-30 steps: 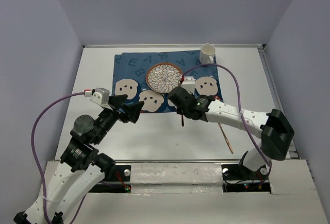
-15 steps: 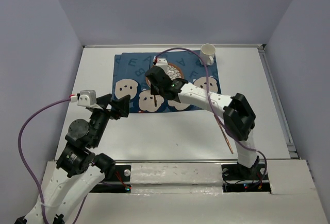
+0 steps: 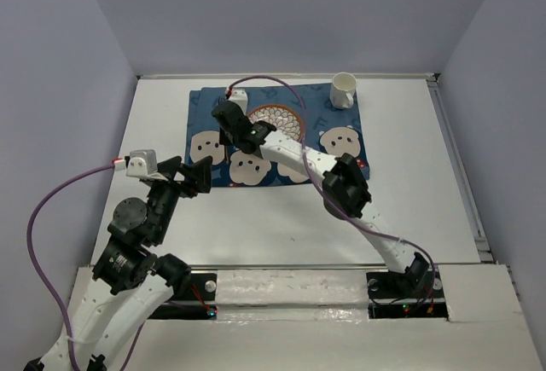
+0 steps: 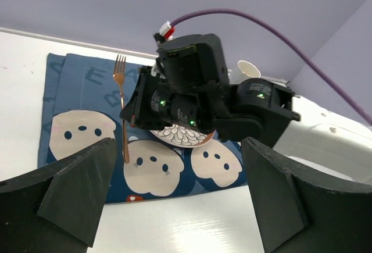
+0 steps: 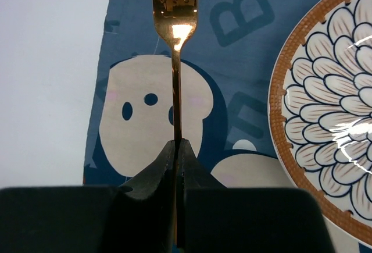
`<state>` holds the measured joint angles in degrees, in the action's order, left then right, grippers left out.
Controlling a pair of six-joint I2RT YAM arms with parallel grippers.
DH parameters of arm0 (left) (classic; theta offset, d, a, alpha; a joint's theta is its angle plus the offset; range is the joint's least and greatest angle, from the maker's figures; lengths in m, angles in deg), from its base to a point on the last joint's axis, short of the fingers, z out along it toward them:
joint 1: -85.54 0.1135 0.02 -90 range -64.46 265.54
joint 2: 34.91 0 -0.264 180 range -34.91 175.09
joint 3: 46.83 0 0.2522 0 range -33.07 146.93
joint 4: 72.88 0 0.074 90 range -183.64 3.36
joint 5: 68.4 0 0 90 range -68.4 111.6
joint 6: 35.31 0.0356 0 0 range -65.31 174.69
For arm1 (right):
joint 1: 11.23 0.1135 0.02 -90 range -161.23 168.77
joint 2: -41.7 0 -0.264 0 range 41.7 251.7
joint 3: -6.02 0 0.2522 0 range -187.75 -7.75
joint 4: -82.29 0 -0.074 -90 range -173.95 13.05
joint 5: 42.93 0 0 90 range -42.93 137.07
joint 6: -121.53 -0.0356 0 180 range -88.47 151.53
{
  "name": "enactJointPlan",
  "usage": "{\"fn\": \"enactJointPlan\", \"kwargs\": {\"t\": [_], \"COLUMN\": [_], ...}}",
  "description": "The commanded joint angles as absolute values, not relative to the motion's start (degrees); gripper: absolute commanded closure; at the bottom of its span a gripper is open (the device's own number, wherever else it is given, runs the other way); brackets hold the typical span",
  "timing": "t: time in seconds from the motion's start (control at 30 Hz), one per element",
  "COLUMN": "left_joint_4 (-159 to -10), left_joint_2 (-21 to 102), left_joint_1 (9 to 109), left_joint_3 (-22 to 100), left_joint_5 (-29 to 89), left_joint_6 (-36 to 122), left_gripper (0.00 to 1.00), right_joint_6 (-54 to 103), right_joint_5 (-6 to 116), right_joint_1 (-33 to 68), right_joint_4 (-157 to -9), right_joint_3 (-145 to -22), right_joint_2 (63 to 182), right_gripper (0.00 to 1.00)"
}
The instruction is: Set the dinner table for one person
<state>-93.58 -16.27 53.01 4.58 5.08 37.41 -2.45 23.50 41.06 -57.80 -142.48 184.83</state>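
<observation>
Top external view shows the dinner table [image 3: 281, 217], a flat matte white top that runs from the arm bases to the far wall. Toward its left edge the left gripper [image 3: 188, 171] hangs with its black wedge-shaped fingers spread wide, holding nothing. Along the far edge lies a dark blue cloth mat [image 3: 328, 119] printed with pale round cartoon faces and darker letters; E, A and B can be read. Over the mat's left part the right gripper [image 5: 178, 148] pinches the thin handle of a shiny copper-coloured fork [image 5: 176, 26], tines toward the far edge. Whether the fork touches the cloth I cannot tell. Just to its right sits a round glossy plate [image 5: 325, 107] with a brown rim and a petal pattern. A plain white cup [image 3: 343, 89] stands at the mat's far right corner.
</observation>
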Motion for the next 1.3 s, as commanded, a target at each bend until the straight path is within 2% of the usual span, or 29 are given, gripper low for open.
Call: {"fn": "enactJointPlan", "kwargs": {"t": [0.0,0.7,0.73,0.83,0.87,0.97,1.1,1.2,1.27], "left_joint_4": [-91.4,-91.0,-91.0,-90.9,-91.0,-91.0,-91.0,-91.0,-90.9], "left_joint_2": [-16.7,-16.6,-16.6,-16.7,-16.7,-16.7,-16.7,-16.8,-16.9], "left_joint_1": [52.6,52.2,52.2,52.2,52.2,52.2,52.2,52.3,52.3], "left_joint_3": [6.7,6.5,6.5,6.5,6.5,6.4,6.4,6.3,6.3], "left_joint_5": [5.2,6.7,6.7,6.7,6.7,6.7,6.7,6.7,6.9], "left_joint_6": [37.4,37.5,37.4,37.5,37.5,37.4,37.4,37.5,37.5], "left_gripper": [0.01,0.01,0.01,0.01,0.01,0.01,0.01,0.01,0.01], "right_joint_6": [-4.5,-10.7,-11.3,-11.8,-11.8,-11.3,-9.1,-5.8,-3.2], "right_joint_5": [24.9,28.3,28.4,28.4,28.5,29.5,32.4,33.1,34.4], "right_joint_1": [40.5,38.3,38.3,38.3,38.3,38.3,38.3,39.0,39.0], "right_joint_4": [-56.7,-57.2,-57.3,-57.9,-58.1,-58.4,-60.6,-61.3,-62.0], "right_joint_3": [-148.2,-152.1,-152.1,-152.1,-152.1,-151.7,-149.6,-146.1,-139.2], "right_joint_2": [187.9,196.0,196.0,196.0,195.8,194.5,189.5,183.1,175.6], "right_gripper": [1.0,1.0,0.98,0.84,0.75,0.59,0.5,0.47,0.47]}}
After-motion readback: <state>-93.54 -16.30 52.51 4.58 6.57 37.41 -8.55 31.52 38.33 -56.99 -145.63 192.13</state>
